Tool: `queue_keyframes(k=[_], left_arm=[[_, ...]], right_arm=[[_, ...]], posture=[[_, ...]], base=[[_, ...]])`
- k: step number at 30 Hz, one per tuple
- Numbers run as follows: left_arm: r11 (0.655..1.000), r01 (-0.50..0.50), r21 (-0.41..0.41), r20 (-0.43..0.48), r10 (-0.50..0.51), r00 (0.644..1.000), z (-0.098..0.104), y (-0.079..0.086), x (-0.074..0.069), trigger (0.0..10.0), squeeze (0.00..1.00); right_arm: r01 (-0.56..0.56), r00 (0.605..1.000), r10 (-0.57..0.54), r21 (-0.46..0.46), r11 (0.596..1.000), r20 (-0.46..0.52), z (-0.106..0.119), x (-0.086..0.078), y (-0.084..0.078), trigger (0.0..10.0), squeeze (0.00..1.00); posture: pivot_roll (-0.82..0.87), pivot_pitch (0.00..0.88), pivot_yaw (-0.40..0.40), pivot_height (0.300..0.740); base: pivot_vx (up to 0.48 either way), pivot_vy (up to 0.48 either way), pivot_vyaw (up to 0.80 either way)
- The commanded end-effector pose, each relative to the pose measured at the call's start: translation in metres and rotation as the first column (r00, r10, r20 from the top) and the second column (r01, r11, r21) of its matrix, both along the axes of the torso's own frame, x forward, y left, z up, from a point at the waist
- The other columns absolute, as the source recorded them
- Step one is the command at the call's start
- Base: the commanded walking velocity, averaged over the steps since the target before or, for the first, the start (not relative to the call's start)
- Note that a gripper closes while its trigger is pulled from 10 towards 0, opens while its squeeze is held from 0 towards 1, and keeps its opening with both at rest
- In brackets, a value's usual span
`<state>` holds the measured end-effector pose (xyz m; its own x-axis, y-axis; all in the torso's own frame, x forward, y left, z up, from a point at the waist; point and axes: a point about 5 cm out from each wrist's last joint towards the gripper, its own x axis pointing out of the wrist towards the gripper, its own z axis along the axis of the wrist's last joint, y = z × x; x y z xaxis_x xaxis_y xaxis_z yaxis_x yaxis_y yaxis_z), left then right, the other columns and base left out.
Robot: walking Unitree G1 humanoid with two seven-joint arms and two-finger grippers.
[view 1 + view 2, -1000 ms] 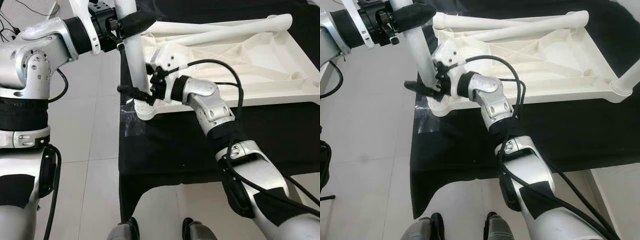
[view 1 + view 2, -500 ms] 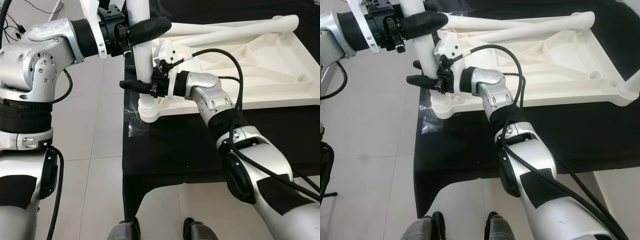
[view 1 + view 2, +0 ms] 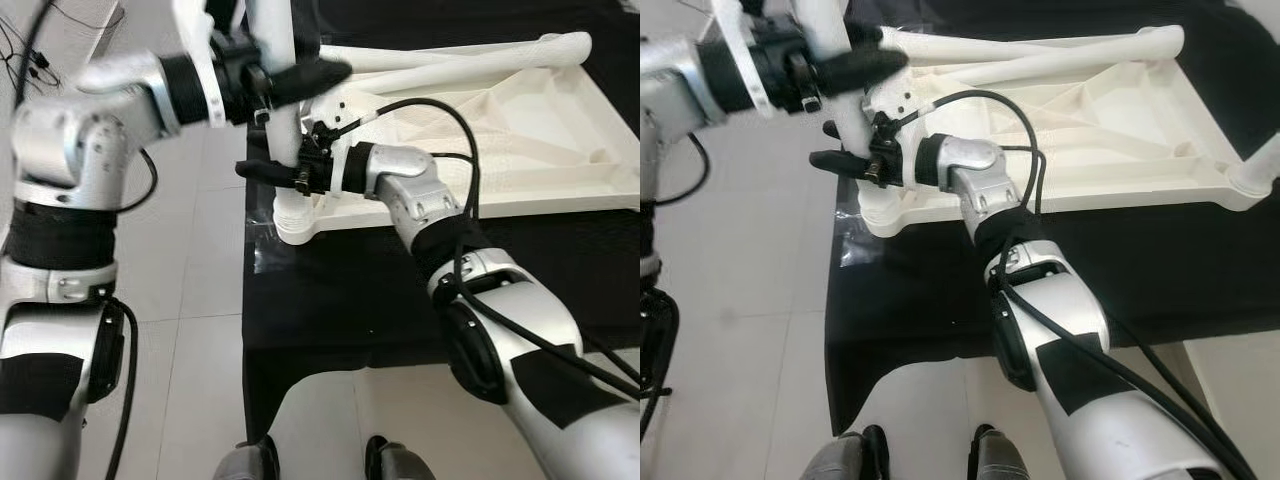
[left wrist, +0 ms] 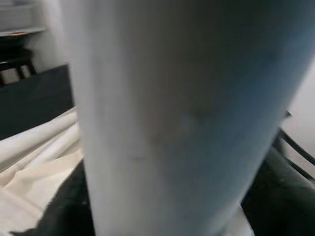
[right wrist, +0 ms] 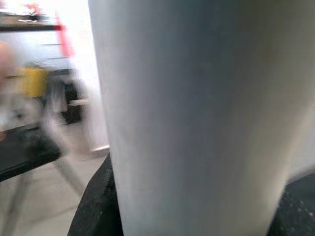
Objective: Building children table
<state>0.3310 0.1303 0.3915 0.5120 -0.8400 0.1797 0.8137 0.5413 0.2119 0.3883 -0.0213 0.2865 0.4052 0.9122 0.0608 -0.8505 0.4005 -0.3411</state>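
Standing upright at the near-left corner of the overturned white tabletop [image 3: 500, 130], a white leg [image 3: 280, 100] is held by both arms. The tabletop lies underside-up on the black-draped surface [image 3: 350, 300], its ribbed inside facing the ceiling, and the foot of the leg sits in or on the round corner socket [image 3: 298, 222]; whether it is fully seated cannot be told. The left pincer [image 3: 285, 80] is clamped around the leg high above the socket, one black finger wrapping across its front. The right pincer [image 3: 845, 145] grips the same leg lower, just above the socket, its two fingers reaching past either side of the tube. Both wrist cameras show the pale tube close up between dark fingers.

More loose legs [image 3: 470, 58] lie along the tabletop's far edge, and another already stands at its right corner [image 3: 1265, 160].

The leg looks like hollow moulded plastic: light, stiff and smooth, so it is likely to slip or twist in a loose hold. A firm grasp low by the socket should steer the foot, while the upper grasp keeps the tube plumb. The tabletop also seems light and may slide on the cloth if pushed sideways, so pressing straight down seems safest.
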Motion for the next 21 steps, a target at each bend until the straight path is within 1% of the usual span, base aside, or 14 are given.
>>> queue_keyframes(k=[1, 3, 4, 5, 6, 8, 12, 13, 14, 17, 18, 19, 20, 21], left_arm=[[1.0, -0.021, -0.016, -0.011, 0.02, 1.0, 0.002, 0.001, 0.0, 10.0, 0.31], [1.0, -0.021, -0.016, -0.011, 0.02, 1.0, 0.002, 0.001, 0.0, 10.0, 0.31], [0.998, -0.058, -0.035, -0.018, 0.057, 0.998, 0.004, 0.007, 0.004, 10.0, 0.0], [0.998, -0.058, -0.035, -0.018, 0.057, 0.998, 0.004, 0.007, 0.004, 10.0, 0.0], [0.995, -0.09, -0.038, -0.031, 0.089, 0.996, 0.001, 0.01, 0.008, 10.0, 0.0], [0.994, -0.107, -0.034, -0.039, 0.106, 0.994, -0.002, 0.011, 0.011, 10.0, 0.0], [0.994, -0.105, -0.022, -0.043, 0.104, 0.994, -0.005, 0.01, 0.011, 10.0, 0.0], [0.994, -0.105, -0.011, -0.041, 0.105, 0.994, -0.007, 0.009, 0.011, 10.0, 0.0], [0.995, -0.104, -0.008, -0.038, 0.104, 0.994, -0.008, 0.008, 0.011, 0.0, 0.0], [0.994, -0.105, -0.002, -0.034, 0.105, 0.994, -0.009, 0.009, 0.01, 0.0, 0.0], [0.994, -0.105, 0.001, -0.035, 0.105, 0.994, -0.01, 0.009, 0.01, 0.0, 0.0], [0.994, -0.106, 0.003, -0.035, 0.106, 0.994, -0.01, 0.009, 0.01, 0.0, 0.0], [0.994, -0.107, 0.004, -0.036, 0.107, 0.994, -0.01, 0.009, 0.01, 0.0, 0.0], [0.994, -0.109, 0.004, -0.036, 0.109, 0.993, -0.01, 0.009, 0.01, 0.0, 0.0]], right_arm=[[0.35, 0.936, -0.351, -0.036, 0.936, -0.034, -0.039, 0.005, 0.005, 0.0, 0.0], [0.35, 0.936, -0.351, -0.036, 0.936, -0.034, -0.039, 0.005, 0.005, 0.0, 0.0], [0.486, 0.873, -0.481, 0.048, 0.873, -0.081, -0.049, -0.005, 0.016, 0.0, 0.0], [0.486, 0.873, -0.481, 0.048, 0.873, -0.081, -0.049, -0.005, 0.016, 0.0, 0.0], [0.553, 0.831, -0.542, 0.08, 0.83, -0.124, -0.06, -0.016, 0.024, 0.0, 0.0], [0.564, 0.822, -0.547, 0.097, 0.82, -0.157, -0.066, -0.023, 0.029, 0.0, 0.0], [0.548, 0.832, -0.531, 0.093, 0.831, -0.16, -0.069, -0.024, 0.033, 0.0, 0.0], [0.552, 0.83, -0.537, 0.089, 0.829, -0.151, -0.069, -0.02, 0.03, 0.0, 0.0], [0.555, 0.829, -0.541, 0.09, 0.827, -0.146, -0.066, -0.016, 0.028, 0.0, 0.0], [0.549, 0.833, -0.534, 0.09, 0.831, -0.145, -0.063, -0.011, 0.026, 0.0, 0.0], [0.549, 0.832, -0.534, 0.089, 0.831, -0.147, -0.061, -0.01, 0.027, 4.4, 0.0], [0.54, 0.838, -0.526, 0.086, 0.837, -0.145, -0.059, -0.009, 0.027, 10.0, 0.0], [0.535, 0.841, -0.521, 0.083, 0.841, -0.144, -0.057, -0.009, 0.027, 10.0, 0.0], [0.538, 0.839, -0.526, 0.073, 0.839, -0.139, -0.055, -0.012, 0.027, 10.0, 0.32]], posture=[[0.02, 0.252, 0.004, 0.74], [0.02, 0.252, 0.004, 0.74], [0.03, 0.265, 0.019, 0.74], [0.03, 0.265, 0.019, 0.74], [0.02, 0.262, 0.029, 0.74], [0.02, 0.265, 0.028, 0.74], [0.01, 0.258, 0.026, 0.74], [0.01, 0.255, 0.021, 0.74], [0.01, 0.256, 0.022, 0.74], [0.01, 0.257, 0.022, 0.74], [0.01, 0.255, 0.024, 0.74], [0.01, 0.255, 0.024, 0.74], [0.01, 0.255, 0.024, 0.74], [0.01, 0.254, 0.025, 0.74]], base=[[0.0, 0.0, 0.0], [0.0, 0.0, 0.0], [0.0, 0.0, 0.0], [0.0, 0.0, 0.0], [0.0, 0.0, 0.0], [0.0, 0.0, 0.0], [0.0, 0.0, 0.0], [0.0, 0.0, 0.0], [0.0, 0.0, 0.0], [0.0, 0.0, 0.0], [0.0, 0.0, 0.0], [0.0, 0.0, 0.0], [0.0, 0.0, 0.0], [0.0, 0.0, 0.0]])
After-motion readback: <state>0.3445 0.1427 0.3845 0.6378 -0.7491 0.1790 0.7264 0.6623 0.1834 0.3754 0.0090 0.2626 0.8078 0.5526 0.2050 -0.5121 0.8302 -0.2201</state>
